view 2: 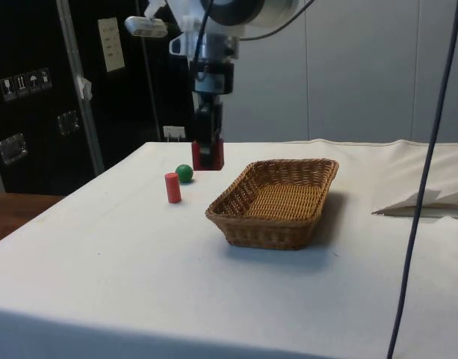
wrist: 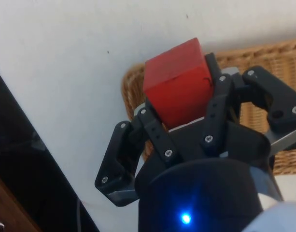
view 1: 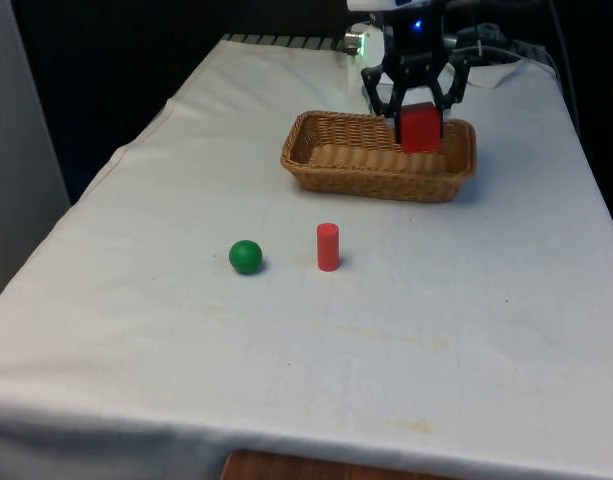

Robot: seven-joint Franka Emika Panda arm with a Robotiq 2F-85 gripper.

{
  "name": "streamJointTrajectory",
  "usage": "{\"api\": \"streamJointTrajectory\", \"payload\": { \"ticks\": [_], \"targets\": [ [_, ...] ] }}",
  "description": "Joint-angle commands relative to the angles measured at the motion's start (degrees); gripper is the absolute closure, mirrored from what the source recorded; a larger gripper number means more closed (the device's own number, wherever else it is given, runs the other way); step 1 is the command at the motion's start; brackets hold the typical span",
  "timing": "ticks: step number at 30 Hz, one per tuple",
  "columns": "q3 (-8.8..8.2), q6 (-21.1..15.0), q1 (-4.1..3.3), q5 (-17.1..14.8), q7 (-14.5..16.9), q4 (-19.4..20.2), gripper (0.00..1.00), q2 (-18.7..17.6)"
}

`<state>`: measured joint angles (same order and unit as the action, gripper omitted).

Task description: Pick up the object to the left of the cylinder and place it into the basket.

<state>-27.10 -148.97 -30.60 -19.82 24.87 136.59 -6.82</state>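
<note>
Front view: the hand [view 1: 420, 125] hangs in the air over the basket [view 1: 336, 160], clenched on a red block [view 1: 421, 128] that sits between its two black fingers. The block shows against the basket's end towards the front view's right, clear of the wicker floor. The basket is an oblong wicker one lying on the tabletop [view 1: 286, 350] under its white cloth. Nearer the camera, well apart from the basket, a red cylinder [view 1: 328, 246] stands upright, and a green ball [view 1: 246, 256] rests just beside it, on the front view's left; the two do not touch. Side view: the hand [view 2: 207, 153] points straight down from the white arm, and the red block [view 2: 208, 155] is held at its tip, above the tabletop [view 2: 139, 284]. From here the block hangs beside the basket's [view 2: 258, 224] left long rim rather than plainly over its middle; whether it is inside the rim line I cannot tell from this angle. The red cylinder [view 2: 172, 188] and the green ball [view 2: 184, 173] stand close together on the cloth beyond the basket's near corner. Wrist view: the red block [wrist: 179, 89] is gripped by two opposite faces between the fingers [wrist: 152, 133], tilted a little, with the basket's [wrist: 254, 58] woven rim and floor below it and the white cloth alongside.
</note>
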Motion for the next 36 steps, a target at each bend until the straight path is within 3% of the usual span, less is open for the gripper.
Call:
{"api": "streamJointTrajectory", "payload": {
  "ticks": [1,6,7,14,15,16,22,23,25,31,32,36],
  "targets": [
    [-0.46,-1.0,-0.06,1.0,0.0,1.5,0.98,1.0],
    [-1.20,-1.8,0.00,1.7,1.4,4.4,0.98,3.0],
    [-0.97,-1.0,0.00,0.4,2.1,3.9,0.98,2.9],
    [-2.12,-2.1,0.06,5.0,1.5,7.2,0.98,5.4],
    [-1.95,-1.2,0.00,3.7,2.2,6.8,0.98,5.4],
    [-2.23,-2.1,0.11,5.6,1.5,7.5,0.98,5.7],
    [-2.86,-2.1,0.23,9.1,1.3,9.3,0.98,7.4],
    [-2.81,-1.2,0.06,7.6,2.2,9.1,0.98,7.6],
    [-3.15,-2.0,0.29,10.3,1.3,10.0,0.98,7.9],
    [-3.61,-2.5,0.23,11.6,1.9,11.6,0.98,8.2],
    [-3.55,-1.4,0.06,10.5,2.3,11.1,0.98,8.4],
    [-3.90,-3.3,0.29,12.1,2.8,12.9,0.98,8.0]
  ]
}}
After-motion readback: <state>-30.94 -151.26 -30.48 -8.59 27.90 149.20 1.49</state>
